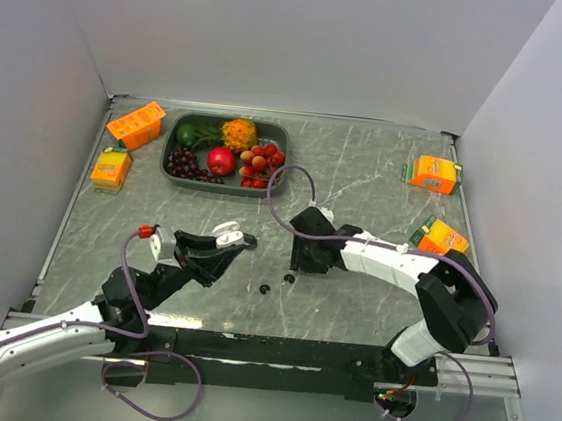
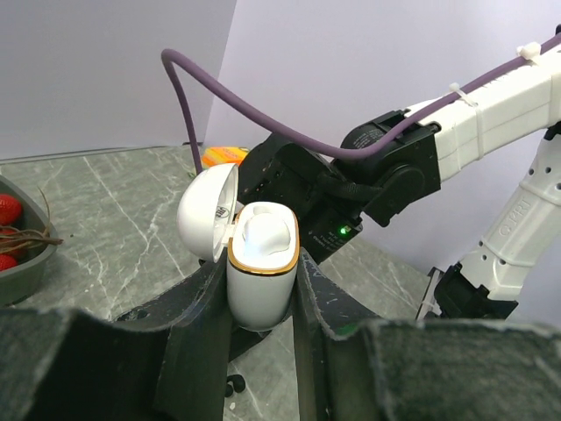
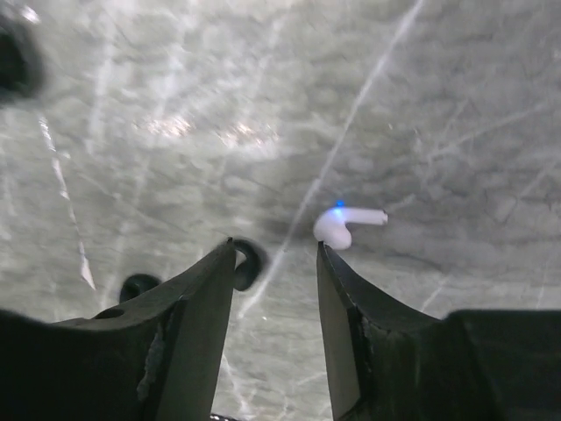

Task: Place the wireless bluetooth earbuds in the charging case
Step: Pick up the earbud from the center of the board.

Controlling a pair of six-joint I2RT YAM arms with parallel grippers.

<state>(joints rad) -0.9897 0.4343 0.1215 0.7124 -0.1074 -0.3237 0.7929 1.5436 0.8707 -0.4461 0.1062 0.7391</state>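
While pinching the charging case (image 2: 261,263) in left jaws, centre spread right jaws on earbud (image 3: 337,224) just ahead, stem crosswise.

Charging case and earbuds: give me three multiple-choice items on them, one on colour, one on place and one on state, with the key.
1. What colour is the earbud lying just ahead of the right gripper?
A. red
B. white
C. green

2. Where is the charging case?
A. in the right gripper
B. in neither gripper
C. in the left gripper

3. How is the case's lid?
A. hinged open
B. shut
C. taken off

Key:
1 B: the right wrist view shows a white earbud on the table, beyond the open gripper.
2 C: the left wrist view shows that gripper clamping the case's sides.
3 A: the lid stands tipped back, still joined at one edge, and the case's inside shows.
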